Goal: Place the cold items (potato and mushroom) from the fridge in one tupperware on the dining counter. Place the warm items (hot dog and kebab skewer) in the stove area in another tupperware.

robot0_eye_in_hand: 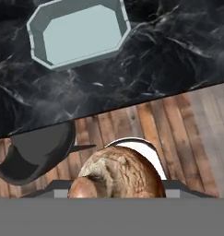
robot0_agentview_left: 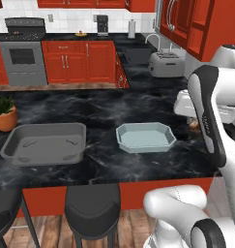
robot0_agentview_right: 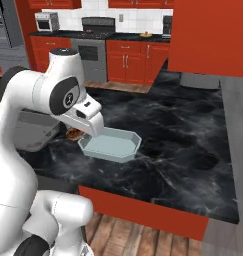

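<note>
A brown, cracked, rounded mushroom [robot0_eye_in_hand: 120, 170] sits at the bottom of the hand view, and my gripper [robot0_agentview_left: 193, 122] is shut on it. It also shows as a small brown lump [robot0_agentview_right: 73, 133] under the white hand. The hand hangs over the dark marble dining counter [robot0_agentview_left: 104, 111], to the right of an empty pale blue octagonal tupperware [robot0_agentview_left: 145, 137] [robot0_agentview_right: 110, 145] [robot0_eye_in_hand: 79, 32]. A larger grey tupperware [robot0_agentview_left: 44, 143] lies further left, also empty. The mushroom is between my fingertips. Potato is out of view; hot dog and kebab skewer show small in the stove area.
A potted plant [robot0_agentview_left: 3, 114] stands at the counter's left edge. A toaster [robot0_agentview_left: 166, 64] sits by the sink at the back right. Dark stools [robot0_agentview_left: 92, 210] [robot0_eye_in_hand: 37, 156] stand on the wooden floor along the counter's near edge. The stove [robot0_agentview_left: 23, 58] is at the far left.
</note>
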